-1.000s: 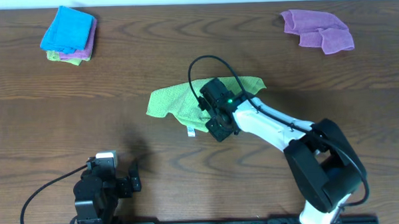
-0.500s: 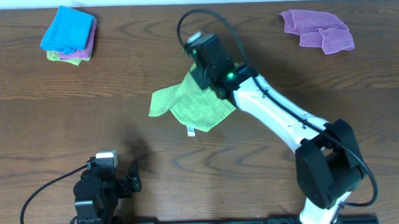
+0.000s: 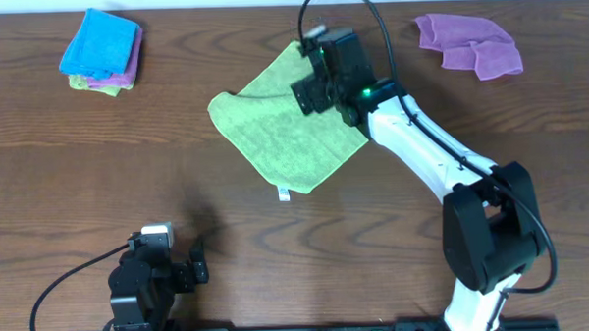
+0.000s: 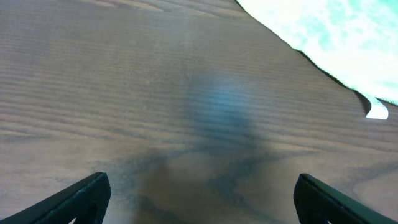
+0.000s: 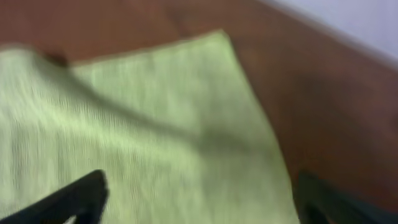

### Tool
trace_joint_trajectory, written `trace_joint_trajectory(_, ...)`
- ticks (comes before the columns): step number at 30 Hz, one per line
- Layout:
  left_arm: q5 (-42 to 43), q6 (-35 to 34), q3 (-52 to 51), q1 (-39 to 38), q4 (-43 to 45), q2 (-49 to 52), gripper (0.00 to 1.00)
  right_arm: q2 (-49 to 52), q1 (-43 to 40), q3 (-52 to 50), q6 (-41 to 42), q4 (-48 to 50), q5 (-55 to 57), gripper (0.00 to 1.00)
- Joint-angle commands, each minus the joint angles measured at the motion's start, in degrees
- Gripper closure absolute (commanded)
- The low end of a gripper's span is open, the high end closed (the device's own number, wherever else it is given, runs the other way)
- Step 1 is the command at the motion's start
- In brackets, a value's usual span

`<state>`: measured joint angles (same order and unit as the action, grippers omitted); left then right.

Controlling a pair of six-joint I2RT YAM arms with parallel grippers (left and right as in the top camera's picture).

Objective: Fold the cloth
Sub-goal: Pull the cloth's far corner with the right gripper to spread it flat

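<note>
Where it lies opened out flat as a diamond on the table [image 3: 128,171], centre and toward the far side, the cloth [image 3: 274,132] is lime-green and unfolded, its white tag [image 3: 284,193] by the near corner. The right gripper [image 5: 200,193] hovers over the cloth's far-right portion, fingers wide apart, gripping nothing. The left gripper [image 4: 199,186] is likewise spread wide over bare wood, holding nothing.

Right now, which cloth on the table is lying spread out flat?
The lime-green cloth mid-table, beneath the right pincer. The purple cloth lies crumpled, and the blue cloth sits folded.
</note>
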<state>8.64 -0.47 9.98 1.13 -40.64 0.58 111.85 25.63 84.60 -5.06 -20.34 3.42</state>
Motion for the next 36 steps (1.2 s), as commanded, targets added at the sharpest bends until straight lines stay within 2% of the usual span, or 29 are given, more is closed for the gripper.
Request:
trace_joint_trajectory(1,0.17,-0.85,-0.52,0.35,-0.28,-0.33,0.05,0.76,-0.59,0.11,-1.44,-3.39,3.21,0.59)
trace_joint_trajectory(2,0.17,-0.85,-0.52,0.35,-0.28,-0.33,0.05,0.76,-0.90,0.11,-1.16,-4.52,6.73,0.92)
trace_joint_trajectory(3,0.17,-0.85,-0.52,0.35,-0.28,-0.33,0.05,0.76,-1.36,0.11,-0.11,-5.31,9.05,0.99)
trace_joint_trajectory(8,0.17,-0.83,-0.52,0.35,-0.28,-0.33,0.05,0.76,-6.25,0.04,4.09,-7.45,9.97,0.99)
trace_joint_trajectory(13,-1.51,-0.83,-0.52,0.35,-0.55,-0.33,0.04,1.22,-10.23,-0.20,4.35,-9.92,0.66,0.99)
trace_joint_trajectory(29,-1.62,-0.83,-0.52,0.35,-1.11,-0.33,0.05,12.63,-10.93,-0.31,4.44,-11.67,0.26,0.99)
trace_joint_trajectory(36,-1.60,-0.83,-0.52,0.35,-1.11,-0.33,0.05,12.66,-9.68,-0.31,13.64,-25.68,-5.55,0.99)
